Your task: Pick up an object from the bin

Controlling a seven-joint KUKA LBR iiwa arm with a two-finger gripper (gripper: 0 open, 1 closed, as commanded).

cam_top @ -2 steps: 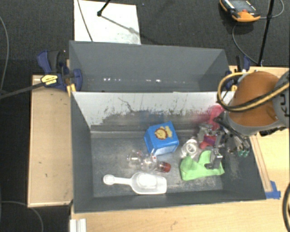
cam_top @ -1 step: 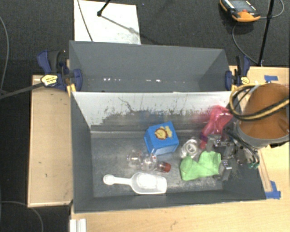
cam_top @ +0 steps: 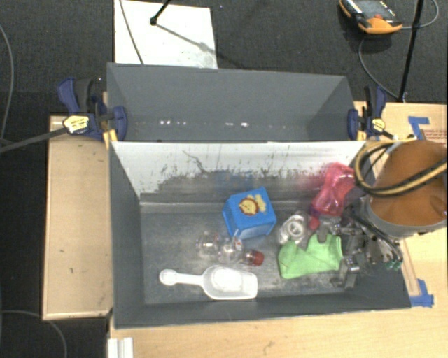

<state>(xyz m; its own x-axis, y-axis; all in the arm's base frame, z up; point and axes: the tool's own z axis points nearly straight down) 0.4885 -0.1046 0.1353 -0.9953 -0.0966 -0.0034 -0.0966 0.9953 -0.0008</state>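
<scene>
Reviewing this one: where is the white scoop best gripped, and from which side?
Probably the scoop's narrow handle, from straight above, pinched across its width: it lies flat, handle pointing left with room either side, while the bowl looks wide.

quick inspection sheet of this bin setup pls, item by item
surface: grey metal bin, floor scuffed, back wall streaked.
job's things: green crumpled thing and pink thing, nearest the gripper, at the bin's right.
clutter: blue box, white scoop, clear plastic thing with red cap, small silvery thing.
gripper: gripper low at the green thing's right edge; whether it holds anything cannot be told.
cables: looped cables on the wrist.
surroundings: orange-and-black device beyond the bin.
</scene>
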